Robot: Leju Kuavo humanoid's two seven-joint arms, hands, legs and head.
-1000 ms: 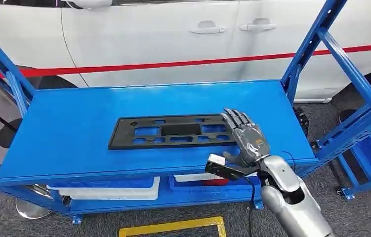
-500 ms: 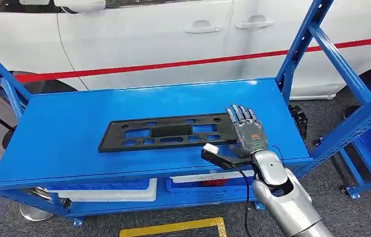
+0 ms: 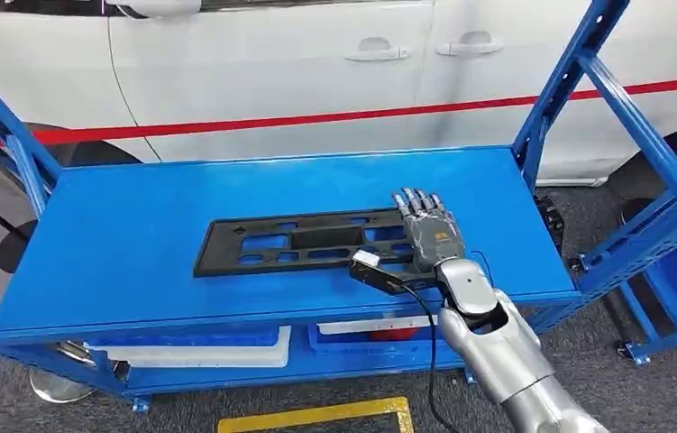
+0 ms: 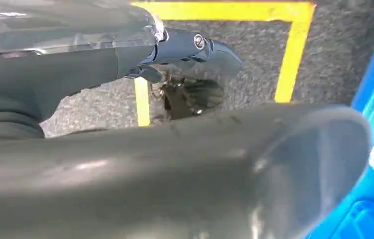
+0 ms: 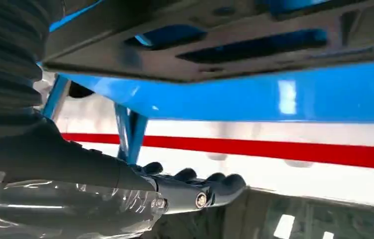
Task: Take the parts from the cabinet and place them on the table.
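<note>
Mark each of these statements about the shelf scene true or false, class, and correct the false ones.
1. The black panel lies flat on the blue shelf top. True.
2. The right hand rests on the panel's right end, fingers spread flat. True.
3. A green car stands behind the rack. False: the car is white with a red stripe.
4. The panel is a solid sheet. False: it has cut-outs showing blue through them.
5. The yellow floor marking is in front of the rack. True.

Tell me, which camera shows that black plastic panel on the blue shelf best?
The head view: the whole black panel lies flat on the blue shelf, right hand over its end. The right wrist view catches only part of the panel.
</note>
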